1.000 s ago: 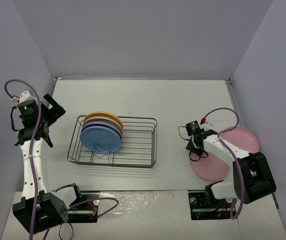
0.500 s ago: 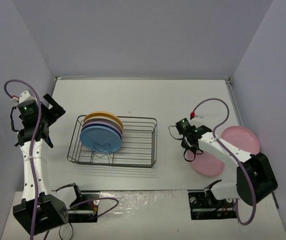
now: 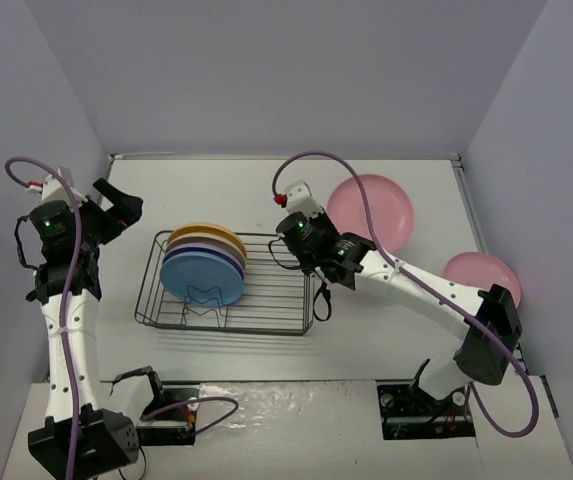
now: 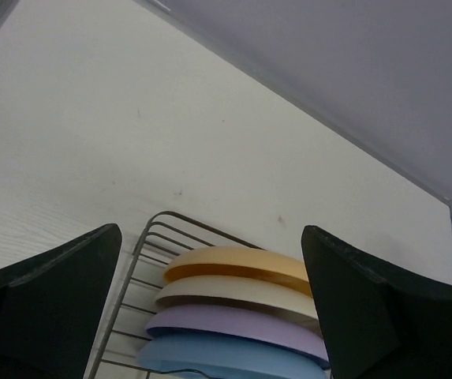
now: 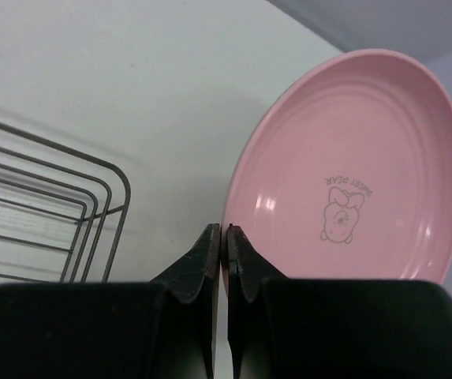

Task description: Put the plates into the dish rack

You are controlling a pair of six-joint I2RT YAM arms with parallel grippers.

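— What sort of place is it?

— A matte white desk (image 3: pixel 266 190) closed in on three sides by plain pale lilac-grey walls (image 3: pixel 266 80). A rectangular dish rack of thin dark wire (image 3: pixel 301 292) sits nearer the desk's left edge. Standing on edge in its left end are a round blue plastic plate (image 4: pixel 226 357), a purple plate (image 4: pixel 233 322), a cream plate (image 4: pixel 233 290) and, at the back, a yellow-orange plate (image 4: pixel 233 264).

— And the jaws?

— The left jaws are spread wide with nothing between them, up over the desk's left edge and facing the rack. The right jaws are pinched almost together on the rim of a round pink plastic plate (image 5: pixel 352 181) with a small cartoon print. It is held tilted between the rack's right end and the desk's far edge.

— Any other plate?

— A second pink plate (image 3: pixel 481 278) lies flat near the desk's right edge, well apart from the rack.
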